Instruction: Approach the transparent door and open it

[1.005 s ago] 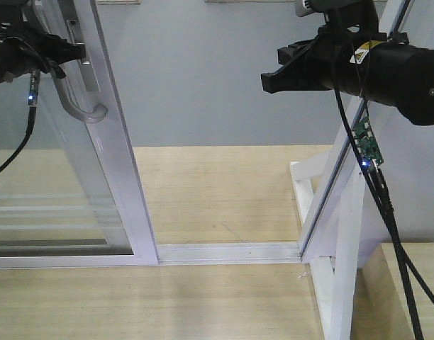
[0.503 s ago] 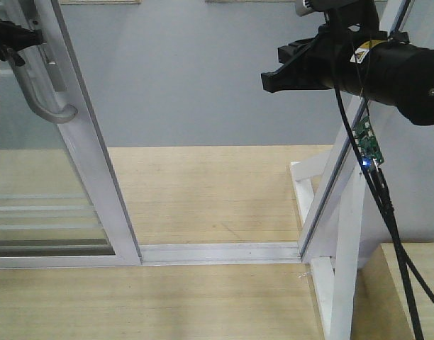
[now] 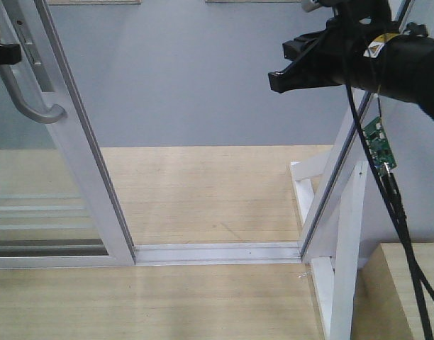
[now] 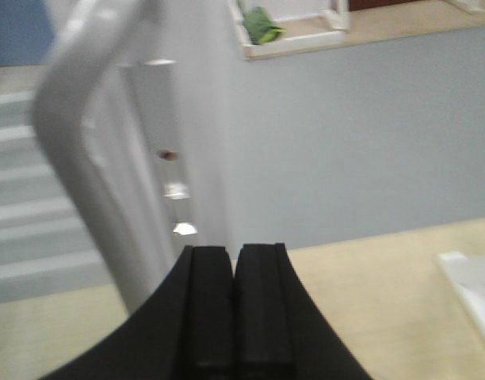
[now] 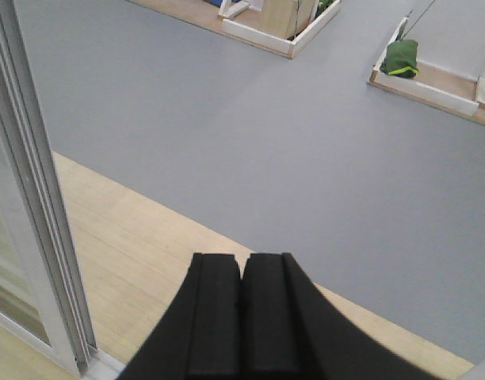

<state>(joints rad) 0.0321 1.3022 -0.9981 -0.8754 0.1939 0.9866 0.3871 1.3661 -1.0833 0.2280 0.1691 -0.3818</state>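
On my front view the transparent door [image 3: 54, 142] stands at the left side, with its white frame leaning from the top left down to the floor track [image 3: 217, 251]. Its long axis is vertical, and its free edge faces right, toward the open gap. The curved grey handle [image 3: 29, 106] sits on the side rail near the top left, running along the rail and bending outward at its lower end.

Of my left pincer [image 3: 3, 53] I see only a small black part at the left edge of this view, just beside the upper part of the handle. On the left wrist view the left pincer [image 4: 233, 305] has its two pads pressed together with nothing between them, and the handle [image 4: 76, 166] rises to the left of the pads, apart from them.

My right pincer [image 3: 291, 67] hangs high at the right, well apart from the door. On the right wrist view its pads [image 5: 215, 317] are also pressed together and hold nothing, above the wooden floor [image 5: 147, 237].
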